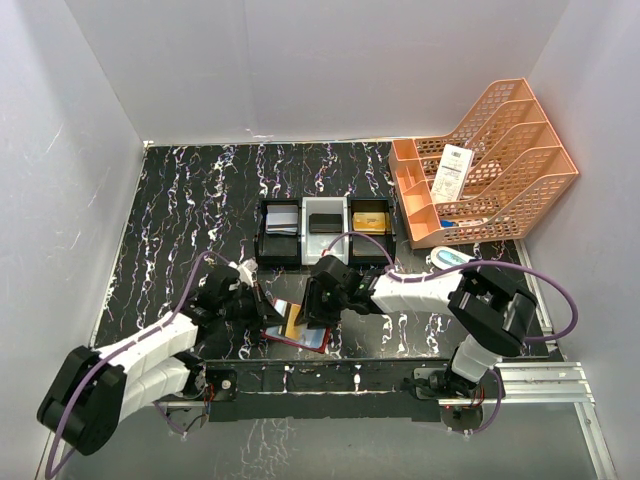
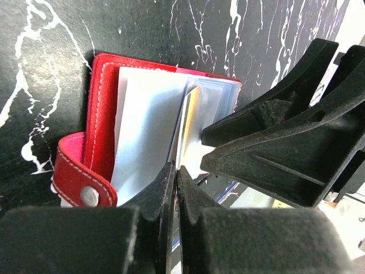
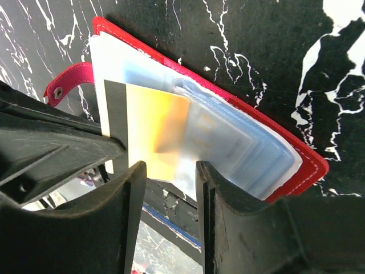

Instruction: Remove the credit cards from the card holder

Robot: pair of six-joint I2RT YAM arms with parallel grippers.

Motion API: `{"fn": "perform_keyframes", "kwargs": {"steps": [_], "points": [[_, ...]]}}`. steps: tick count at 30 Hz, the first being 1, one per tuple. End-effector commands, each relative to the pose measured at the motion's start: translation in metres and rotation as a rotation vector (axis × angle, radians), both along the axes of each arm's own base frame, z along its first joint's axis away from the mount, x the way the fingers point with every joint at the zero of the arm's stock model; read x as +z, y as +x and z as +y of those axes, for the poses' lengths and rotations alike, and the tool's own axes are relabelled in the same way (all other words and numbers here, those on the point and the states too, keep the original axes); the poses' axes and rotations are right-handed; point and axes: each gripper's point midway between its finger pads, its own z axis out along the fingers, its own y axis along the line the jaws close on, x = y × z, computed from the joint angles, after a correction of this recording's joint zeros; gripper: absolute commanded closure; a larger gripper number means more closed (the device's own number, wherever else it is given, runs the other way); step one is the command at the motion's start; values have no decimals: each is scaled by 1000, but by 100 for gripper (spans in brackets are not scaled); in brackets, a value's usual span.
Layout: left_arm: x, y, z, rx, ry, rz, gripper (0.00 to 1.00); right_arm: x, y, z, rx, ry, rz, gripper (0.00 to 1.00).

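The dark-red card holder [image 1: 272,334] lies open on the black marbled table near the front edge, its snap tab [image 2: 77,182] to one side. An orange-gold credit card [image 3: 154,120] with a black stripe sticks half out of the clear inner pockets. Light blue cards [image 3: 245,142] sit inside the sleeves. My left gripper [image 2: 177,171] is shut on the edge of the orange-gold card. My right gripper [image 3: 169,171] is open, with its jaws on either side of the near edge of the card and sleeves. In the top view both grippers meet over the holder, left [image 1: 262,308] and right [image 1: 318,312].
A black-and-white three-compartment tray [image 1: 302,215] with cards in it stands behind the holder. An orange mesh file rack [image 1: 490,160] stands at the back right. A white object [image 1: 452,257] lies in front of the rack. White walls enclose the table.
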Motion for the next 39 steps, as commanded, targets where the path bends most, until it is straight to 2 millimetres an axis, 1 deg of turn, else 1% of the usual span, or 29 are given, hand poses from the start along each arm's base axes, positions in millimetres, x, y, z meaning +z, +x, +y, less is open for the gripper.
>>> {"fn": "perform_keyframes", "kwargs": {"steps": [1, 4, 7, 12, 18, 22, 26, 29, 32, 39], "points": [[5, 9, 14, 45, 96, -45, 100, 18, 12, -3, 19, 26, -107, 59], [16, 15, 16, 50, 101, -94, 100, 46, 23, 2, -13, 88, -184, 51], [27, 19, 15, 52, 88, -131, 100, 68, 35, -1, -64, 118, -258, 45], [44, 25, 14, 62, 64, -189, 100, 93, 48, -13, -128, 183, -361, 41], [74, 31, 8, 66, 2, -278, 100, 108, 55, -26, -128, 329, -372, 41], [93, 32, -2, 53, -84, -303, 100, 123, 58, -35, -128, 436, -395, 41], [109, 31, -15, 40, -196, -310, 100, 132, 60, -43, -135, 493, -406, 40], [120, 30, -23, 37, -284, -300, 100, 135, 58, -43, -124, 512, -404, 40], [127, 29, -28, 41, -348, -293, 100, 141, 56, -40, -106, 541, -405, 39], [134, 29, -31, 31, -394, -303, 100, 153, 50, -30, -49, 618, -400, 37]]}}
